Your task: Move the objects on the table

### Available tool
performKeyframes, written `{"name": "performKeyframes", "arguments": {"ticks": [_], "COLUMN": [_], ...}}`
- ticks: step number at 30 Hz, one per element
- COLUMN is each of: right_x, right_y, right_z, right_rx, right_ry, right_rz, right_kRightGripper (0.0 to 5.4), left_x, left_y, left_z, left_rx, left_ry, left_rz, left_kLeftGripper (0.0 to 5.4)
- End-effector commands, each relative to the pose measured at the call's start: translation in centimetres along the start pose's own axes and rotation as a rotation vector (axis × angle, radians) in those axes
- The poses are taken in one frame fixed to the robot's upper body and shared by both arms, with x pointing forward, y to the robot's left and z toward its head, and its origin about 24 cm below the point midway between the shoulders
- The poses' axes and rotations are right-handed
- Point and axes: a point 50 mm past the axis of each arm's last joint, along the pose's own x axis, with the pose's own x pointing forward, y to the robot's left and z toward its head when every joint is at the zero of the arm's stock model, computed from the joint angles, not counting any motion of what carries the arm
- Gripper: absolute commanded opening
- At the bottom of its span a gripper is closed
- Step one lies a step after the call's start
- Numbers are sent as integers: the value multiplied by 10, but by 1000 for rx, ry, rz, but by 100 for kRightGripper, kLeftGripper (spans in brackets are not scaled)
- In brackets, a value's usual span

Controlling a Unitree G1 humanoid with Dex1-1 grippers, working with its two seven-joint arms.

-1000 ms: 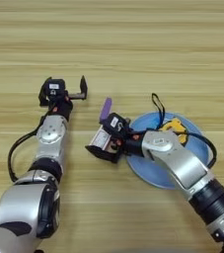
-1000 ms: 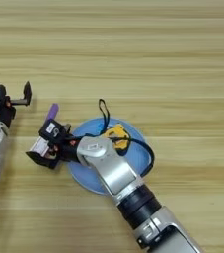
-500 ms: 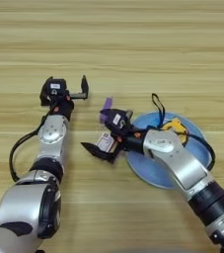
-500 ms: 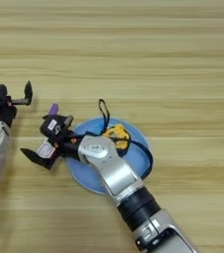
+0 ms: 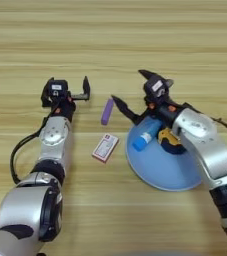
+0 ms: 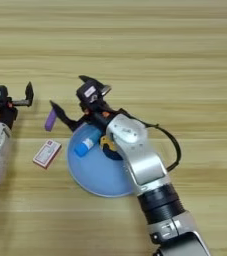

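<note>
A wide wood-grain table [image 5: 135, 40] is filling the view. A large round blue plate [image 5: 160, 165] is sitting right of the table's middle, carrying a blue-and-white tube [image 5: 146, 136] and a yellow-and-black tape measure [image 5: 169, 141], which the right arm is partly hiding. The right gripper [image 5: 130, 92] is hovering over the plate's far left rim, jaws wide apart and empty. The left gripper [image 5: 67, 92] is idling toward the left edge, jaws apart. A red-and-white box [image 5: 105, 148] and a purple bar [image 5: 107, 111] are lying between them. The bar looks nearest; closing across its narrow width should hold best. No writing is readable
</note>
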Motion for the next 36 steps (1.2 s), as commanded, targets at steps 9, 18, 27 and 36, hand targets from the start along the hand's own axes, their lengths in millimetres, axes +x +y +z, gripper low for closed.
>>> {"name": "performKeyframes", "arguments": {"ticks": [9,18,27,36], "right_x": [-57,-99,-96,-92], "right_y": [-78,-125,-125,-123], "right_z": [-19,-53,-60,-61], "right_rx": [35,101,121,122], "right_ry": [-13,75,86,90], "right_rz": [-448,-776,-792,-789], "right_kRightGripper": [537,537,537,537], "left_x": [3,3,0,-10], "left_y": [-2,-1,-4,-15], "left_z": [4,4,3,0], "left_rx": [8,10,11,65], "left_ry": [-14,-11,-20,-25], "left_rz": [-11,-17,-54,-185], "left_kLeftGripper": [540,540,540,540]}}
